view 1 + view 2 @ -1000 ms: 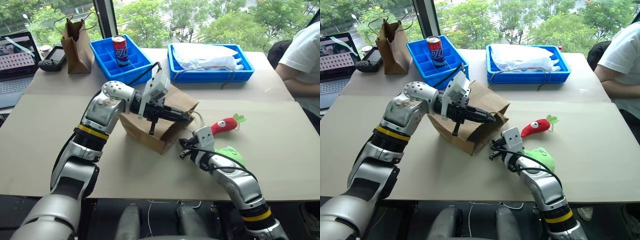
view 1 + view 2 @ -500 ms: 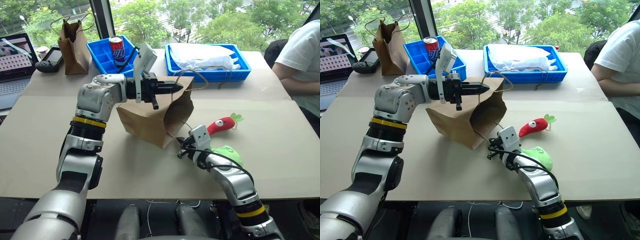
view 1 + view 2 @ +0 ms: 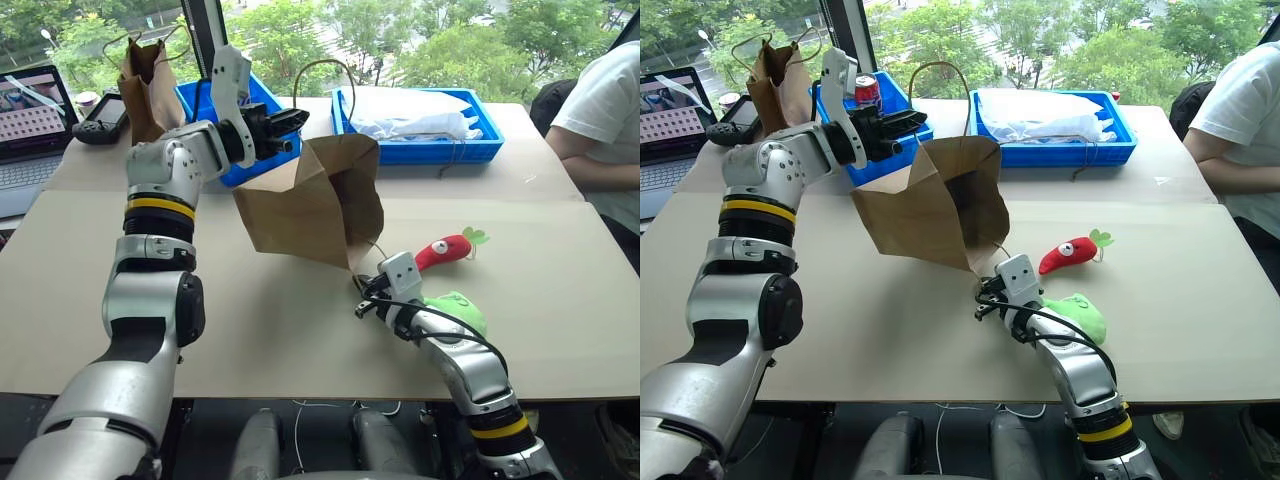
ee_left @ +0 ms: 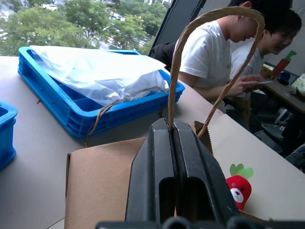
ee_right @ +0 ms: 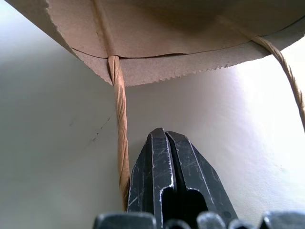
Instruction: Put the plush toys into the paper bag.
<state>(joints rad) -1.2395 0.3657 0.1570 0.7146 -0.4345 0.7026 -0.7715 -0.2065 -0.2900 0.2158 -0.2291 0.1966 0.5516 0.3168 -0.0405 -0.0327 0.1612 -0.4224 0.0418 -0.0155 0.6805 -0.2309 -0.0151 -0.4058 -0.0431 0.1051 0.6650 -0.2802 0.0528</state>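
**Bag lifted by one handle, mouth turned toward the toys**

Head views: the left gripper [image 3: 290, 122] is raised above the beige table [image 3: 560, 330], its fingers pressed together on a twine loop handle of the wide light-brown kraft paper bag [image 3: 300, 205]. The bag hangs tilted from that handle, its lower corner near the table and its open mouth facing the robot's right. The right gripper [image 3: 367, 297] sits low at that corner, fingers pressed together beside the bag's second twine loop. Just beyond it lie the red chili-shaped plush toy with a green leaf top [image 3: 447, 250] and, nearer the right forearm, the round bright-green plush toy [image 3: 458, 310]. Both sit outside the bag, right of its mouth, so the right arm is much the nearer.

Left wrist view: the shut fingers pinch the handle loop [image 4: 183, 57] (the chili toy peeks past the bag's rim).

Right wrist view: the shut fingers [image 5: 157, 176] lie under the bag's serrated edge [image 5: 157, 71]; a twine strand runs alongside them, and whether it is actually pinched cannot be told.
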